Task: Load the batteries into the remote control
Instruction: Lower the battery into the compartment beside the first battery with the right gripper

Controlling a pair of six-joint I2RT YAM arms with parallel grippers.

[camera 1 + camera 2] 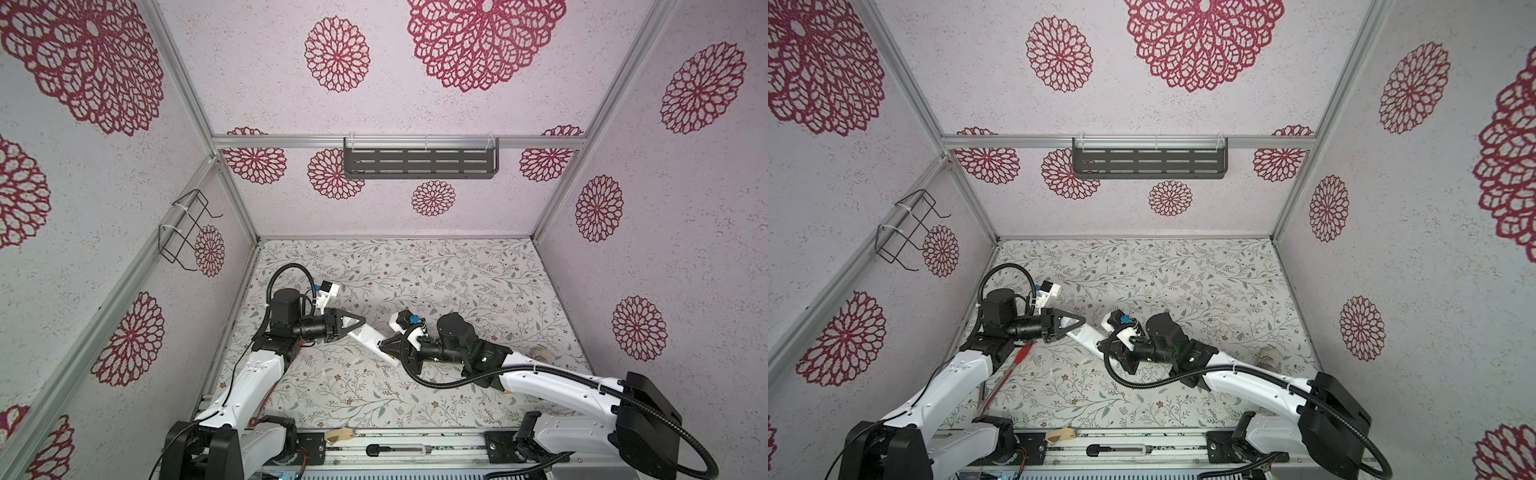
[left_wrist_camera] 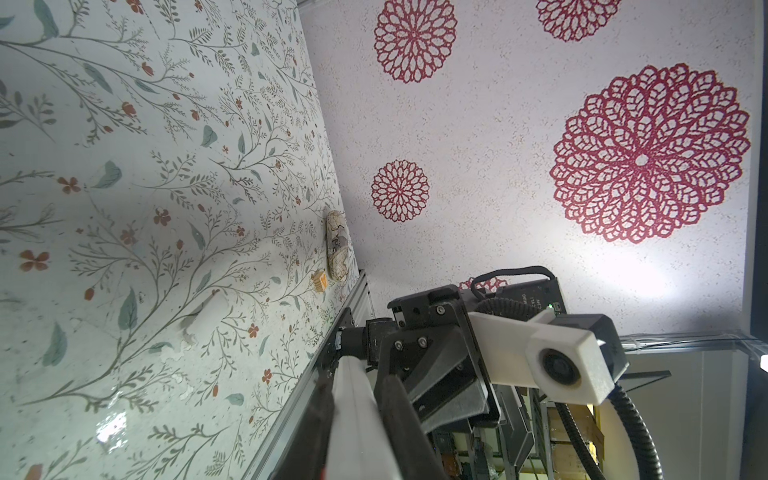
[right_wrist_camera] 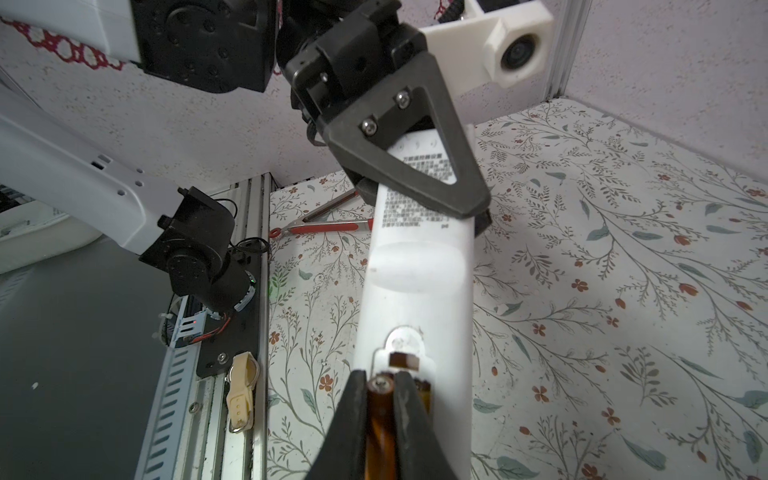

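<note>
The remote control is a long white bar held off the table, plain back up, seen in both top views. My left gripper is shut on one end of it, and the other wrist view shows the same grip. At the opposite end, my right gripper is shut on an orange battery, whose metal tip sits at the open battery compartment. An orange strip shows in the compartment beside the finger; I cannot tell what it is.
Red-handled tongs lie near the left arm's base. A patterned oval object and a small orange-yellow tag sit by the right wall. A small white piece lies on the floral table. A beige strap rests on the front rail.
</note>
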